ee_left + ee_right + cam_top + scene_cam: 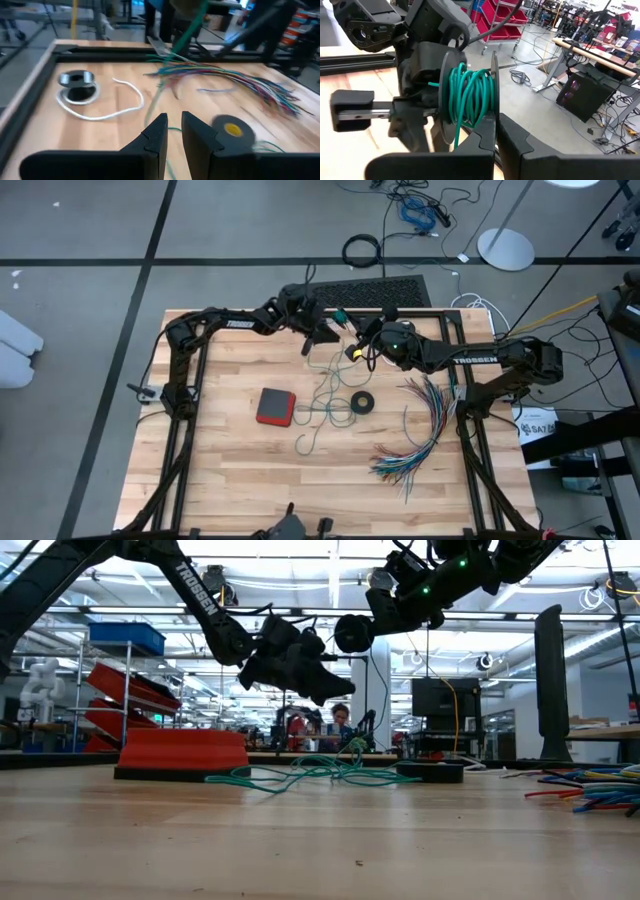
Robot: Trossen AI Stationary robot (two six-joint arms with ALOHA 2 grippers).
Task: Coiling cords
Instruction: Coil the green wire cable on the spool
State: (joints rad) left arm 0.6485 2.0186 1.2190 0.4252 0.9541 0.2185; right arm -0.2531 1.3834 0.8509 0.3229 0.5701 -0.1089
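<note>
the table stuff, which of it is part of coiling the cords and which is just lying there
Part of the job:
teal-green cord, partly wound on a spool
white cord with its round piece
left gripper
right gripper

Lying about:
red box
black tape ring
multicoloured wires

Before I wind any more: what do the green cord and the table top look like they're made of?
Green cord: apparently plastic-jacketed, smooth with a slight sheen; it bends into tight turns on the spool and lies in loose loops on the table. Table top: wood, pale planks with visible grain and seams, matte finish.
</note>
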